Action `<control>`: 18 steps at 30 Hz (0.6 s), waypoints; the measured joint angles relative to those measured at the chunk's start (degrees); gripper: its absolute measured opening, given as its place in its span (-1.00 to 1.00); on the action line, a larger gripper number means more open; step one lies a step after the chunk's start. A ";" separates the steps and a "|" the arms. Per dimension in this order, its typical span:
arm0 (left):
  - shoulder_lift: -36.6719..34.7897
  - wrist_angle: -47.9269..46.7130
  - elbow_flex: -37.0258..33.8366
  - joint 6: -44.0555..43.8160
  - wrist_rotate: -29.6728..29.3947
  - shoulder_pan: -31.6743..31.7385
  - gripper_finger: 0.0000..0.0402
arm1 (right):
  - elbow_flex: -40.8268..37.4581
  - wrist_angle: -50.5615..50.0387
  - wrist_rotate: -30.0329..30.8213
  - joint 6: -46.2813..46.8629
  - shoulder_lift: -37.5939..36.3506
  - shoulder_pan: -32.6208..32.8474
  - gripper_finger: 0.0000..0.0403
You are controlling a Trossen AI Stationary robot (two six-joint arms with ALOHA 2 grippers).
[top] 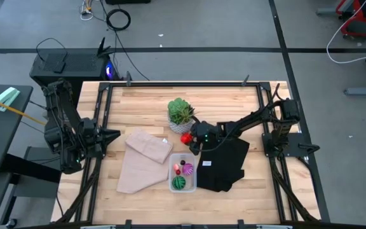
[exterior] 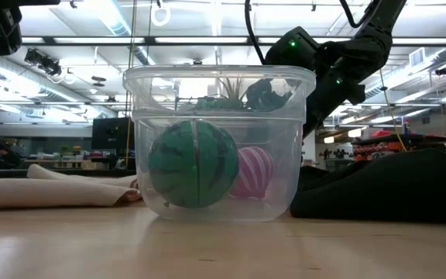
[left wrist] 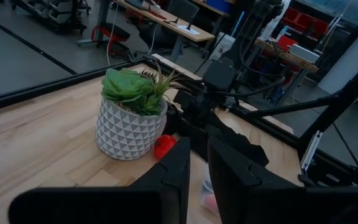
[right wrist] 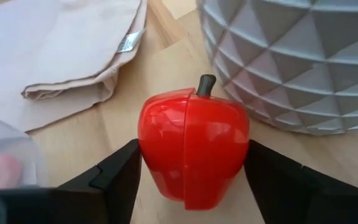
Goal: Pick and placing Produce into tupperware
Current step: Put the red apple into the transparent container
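A red toy apple (right wrist: 193, 151) stands upright beside the white pot of the spiky plant (top: 180, 114). My right gripper (right wrist: 194, 177) is part open around it near the table's middle (top: 190, 141). The clear tupperware (top: 182, 175) sits toward the near edge and holds a dark green striped ball (exterior: 193, 163), a magenta striped ball (exterior: 254, 172) and a small red piece (top: 176, 168). My left gripper (left wrist: 199, 180) waits shut at the table's left edge (top: 110, 135). My right gripper pinches the red apple between its two fingers, one finger (right wrist: 120, 171) on each flank of the apple's lower half (right wrist: 154, 168). It comes slanting down from the table's right. The apple stays upright with its stem up; whether its base touches the wood, I cannot tell.
The plant's pot (right wrist: 291, 56) stands right beside the apple on its far side. A folded tan cloth (top: 143, 159) lies left of the tupperware and a black cloth (top: 224, 165) right of it, under the right arm. Bare wood (top: 138, 105) shows toward the far-left corner.
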 joint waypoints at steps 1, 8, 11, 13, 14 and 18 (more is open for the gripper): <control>0.00 0.00 0.00 0.00 0.00 0.00 -0.69 | 0.00 0.00 -0.07 -0.01 0.00 0.18 0.31; 0.00 -0.03 0.00 0.00 -0.02 0.00 -0.66 | 0.00 -0.41 0.49 -0.01 -1.00 2.02 0.31; 0.00 -0.30 0.00 -0.01 -0.04 0.00 -0.65 | 0.02 -1.28 2.09 -0.38 -2.08 2.26 0.31; -0.02 -0.38 0.00 0.00 -0.04 0.00 -0.66 | 0.00 -2.49 3.03 -0.49 -2.52 2.15 0.32; -0.02 -0.38 0.00 0.00 -0.04 -0.02 -0.66 | 0.00 -2.97 3.07 -0.47 -2.75 2.07 0.32; 0.00 -0.38 0.00 -0.02 -0.04 -0.02 -0.69 | 0.00 -6.95 3.25 -0.22 -3.82 2.09 0.32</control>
